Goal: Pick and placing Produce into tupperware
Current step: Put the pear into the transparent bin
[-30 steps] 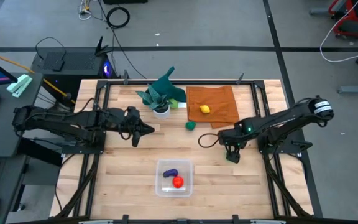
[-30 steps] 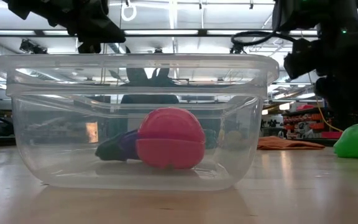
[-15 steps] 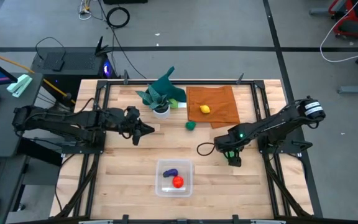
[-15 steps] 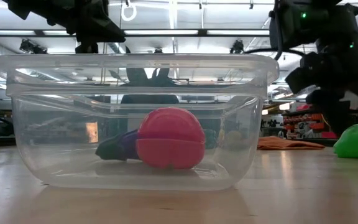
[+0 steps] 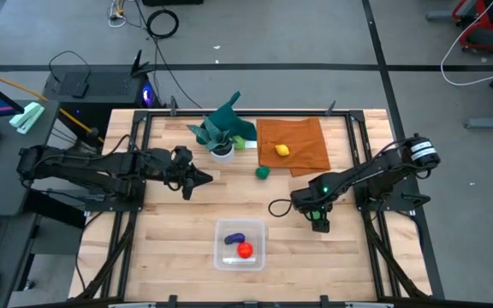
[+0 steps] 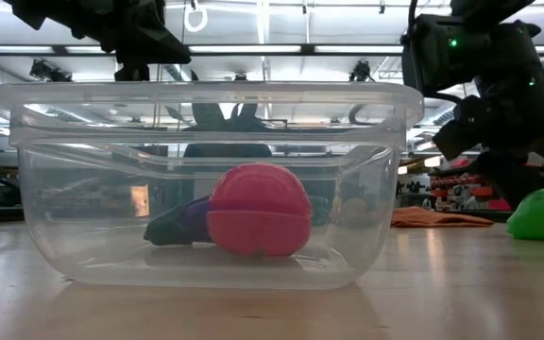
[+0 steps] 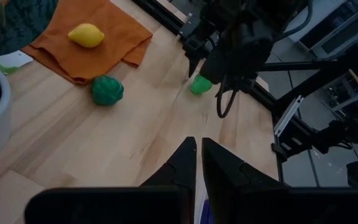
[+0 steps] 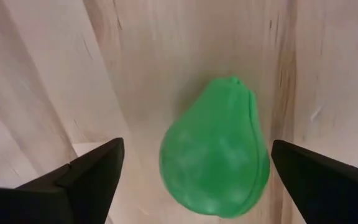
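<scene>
right pincer (image 8: 191,180) spread wide, straddling a smooth pear-shaped light green piece (image 8: 216,149) on the wood-grain tabletop (image 8: 55,74) | left pincer (image 7: 197,163) narrow, nearly closed, empty

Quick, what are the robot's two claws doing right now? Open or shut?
Left end effector: shut, holding nothing, waiting near the plant.
Right end effector: open, fingers on either side of the light green pear, not gripping it.

Wooden table (image 5: 169,222) with tupperware (image 5: 240,245), cloth (image 5: 302,137)

Two produce pieces (image 5: 240,245) lie in the tupperware (image 5: 256,230), others behind it.
</scene>
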Robot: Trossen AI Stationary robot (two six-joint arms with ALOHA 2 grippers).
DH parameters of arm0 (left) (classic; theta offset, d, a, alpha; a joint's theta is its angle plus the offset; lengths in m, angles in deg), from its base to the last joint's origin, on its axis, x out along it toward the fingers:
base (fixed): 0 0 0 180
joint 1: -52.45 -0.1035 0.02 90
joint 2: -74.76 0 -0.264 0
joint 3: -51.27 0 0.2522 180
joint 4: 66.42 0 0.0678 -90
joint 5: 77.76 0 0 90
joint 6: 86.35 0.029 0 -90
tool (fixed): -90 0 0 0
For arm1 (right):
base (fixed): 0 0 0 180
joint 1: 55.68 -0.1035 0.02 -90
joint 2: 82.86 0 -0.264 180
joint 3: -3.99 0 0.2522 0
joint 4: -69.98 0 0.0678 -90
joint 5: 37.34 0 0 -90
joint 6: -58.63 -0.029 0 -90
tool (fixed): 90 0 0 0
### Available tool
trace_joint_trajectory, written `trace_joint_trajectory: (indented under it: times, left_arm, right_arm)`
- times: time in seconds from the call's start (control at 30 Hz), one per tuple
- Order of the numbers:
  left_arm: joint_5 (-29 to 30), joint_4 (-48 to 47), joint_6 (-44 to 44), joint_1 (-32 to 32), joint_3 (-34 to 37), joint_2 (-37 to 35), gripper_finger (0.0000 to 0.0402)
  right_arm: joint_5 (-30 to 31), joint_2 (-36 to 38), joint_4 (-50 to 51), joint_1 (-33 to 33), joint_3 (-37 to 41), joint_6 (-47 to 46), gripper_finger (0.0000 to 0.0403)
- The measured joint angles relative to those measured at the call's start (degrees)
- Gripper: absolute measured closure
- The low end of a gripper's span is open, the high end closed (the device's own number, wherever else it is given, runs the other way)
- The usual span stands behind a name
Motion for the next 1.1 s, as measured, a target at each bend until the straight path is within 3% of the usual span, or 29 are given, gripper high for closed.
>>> trace_joint_trajectory:
  times: [0.3, 1.1]
  left_arm:
    - [0.02, 0.02, 0.90, 0.00, -0.02, 0.00, 0.0363]
    - [0.02, 0.04, 1.60, 0.13, -0.03, 0.00, 0.0379]
  right_arm:
    - [-0.05, -0.42, -0.29, 0.00, 0.02, -2.12, 0.0067]
    - [-1.08, -0.33, -0.27, 0.00, 0.00, -11.59, 0.0216]
